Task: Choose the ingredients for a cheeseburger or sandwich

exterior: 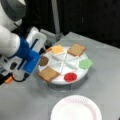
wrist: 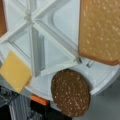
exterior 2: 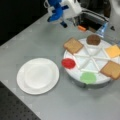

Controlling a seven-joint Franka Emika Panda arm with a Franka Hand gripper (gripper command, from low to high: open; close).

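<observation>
Two toast slices [exterior: 48,74] front views – wrist: patty [wrist: 70,92] closest

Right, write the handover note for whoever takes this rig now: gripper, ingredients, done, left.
Gripper: the blue and white gripper hangs beside the round white divided tray, at its side nearest the dark-brown round patty; it holds nothing that shows.
Ingredients, all on the tray's rim: patty, yellow-orange square cheese, two brown square toast slices, green lettuce piece, red disc.
Done: nothing picked; the white paper plate is bare.
Left: every ingredient; no stack built.
</observation>
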